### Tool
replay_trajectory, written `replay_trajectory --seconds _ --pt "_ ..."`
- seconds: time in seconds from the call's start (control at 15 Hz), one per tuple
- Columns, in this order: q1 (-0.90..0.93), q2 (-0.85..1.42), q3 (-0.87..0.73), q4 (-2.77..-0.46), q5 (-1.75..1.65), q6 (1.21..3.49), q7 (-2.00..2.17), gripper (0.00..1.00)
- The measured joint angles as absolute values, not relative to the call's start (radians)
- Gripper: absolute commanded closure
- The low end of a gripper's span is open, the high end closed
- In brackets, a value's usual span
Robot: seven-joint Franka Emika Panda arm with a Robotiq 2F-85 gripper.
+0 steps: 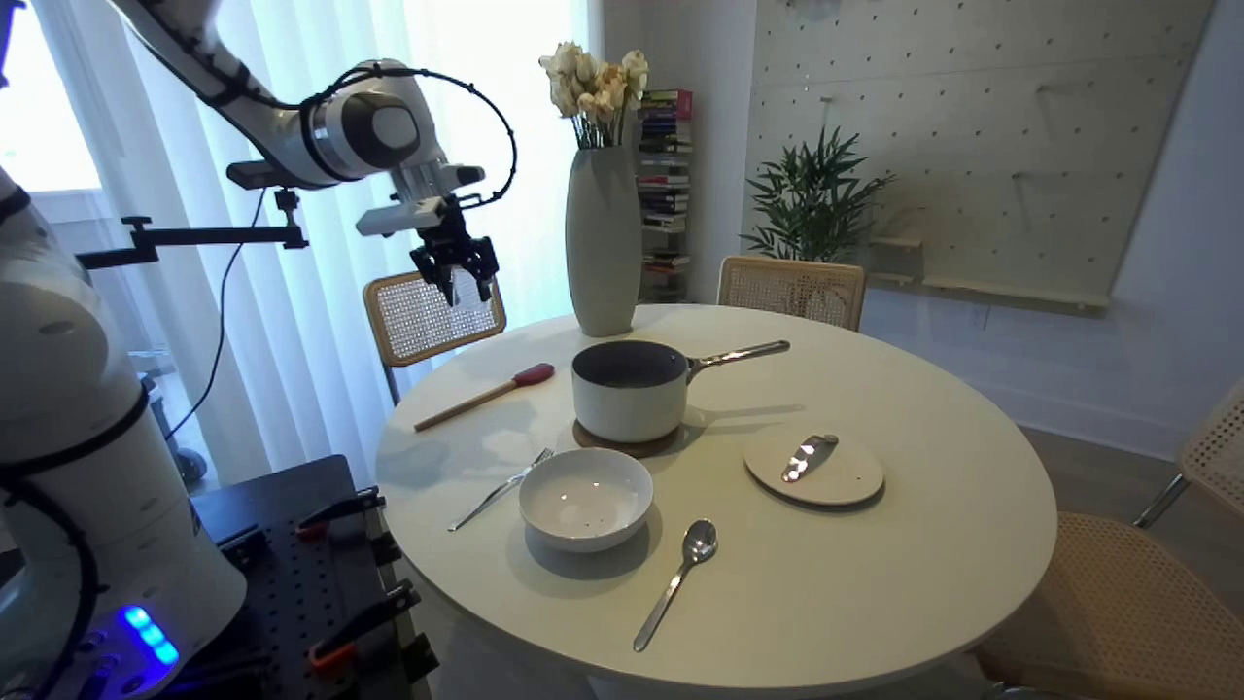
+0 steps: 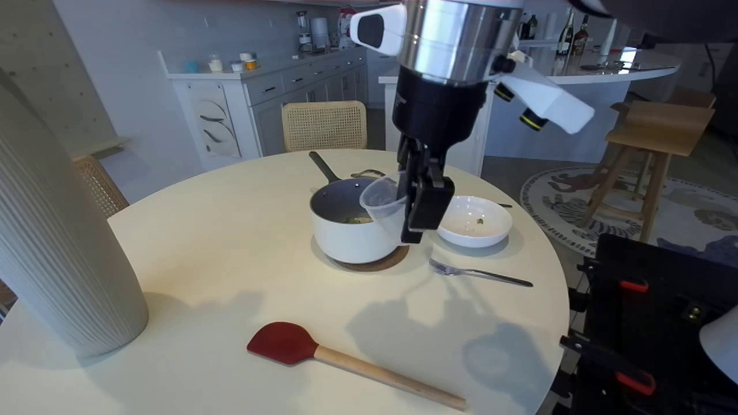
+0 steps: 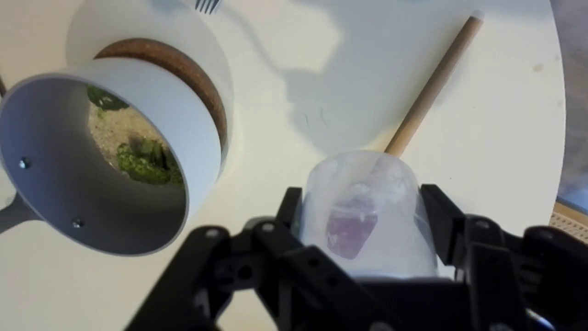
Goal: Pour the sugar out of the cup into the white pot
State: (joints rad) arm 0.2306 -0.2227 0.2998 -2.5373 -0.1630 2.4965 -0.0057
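A translucent plastic cup (image 2: pixel 381 199) is held between the fingers of my gripper (image 1: pixel 466 280), in the air. In the wrist view, the cup (image 3: pixel 395 220) has a finger pressed on each side. A purplish patch shows through it; I cannot tell whether sugar is inside. It is tilted, its rim facing upper left in an exterior view. The white pot (image 1: pixel 627 408) stands upright on a brown round trivet (image 2: pixel 377 265), below and beside the cup. In the wrist view, the pot (image 3: pixel 200 115) lies left of the cup and holds green pieces and a tan grainy layer.
A white bowl (image 1: pixel 583 506), a fork (image 2: pixel 481 275), a spoon (image 1: pixel 680 574) and a plate (image 1: pixel 846 476) with a shiny utensil are on the round table. A red spatula (image 2: pixel 346 357) lies near the tall vase (image 1: pixel 603 243). The pot's handle (image 1: pixel 739 357) sticks out sideways.
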Motion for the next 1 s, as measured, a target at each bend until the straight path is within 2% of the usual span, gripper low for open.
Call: replay_trajectory --seconds 0.33,1.0 --pt "0.233 -0.262 0.38 -2.619 -0.217 2.506 0.335 0.59" --pt "0.244 -0.265 0.414 -2.65 -0.181 2.505 0.6 0.59"
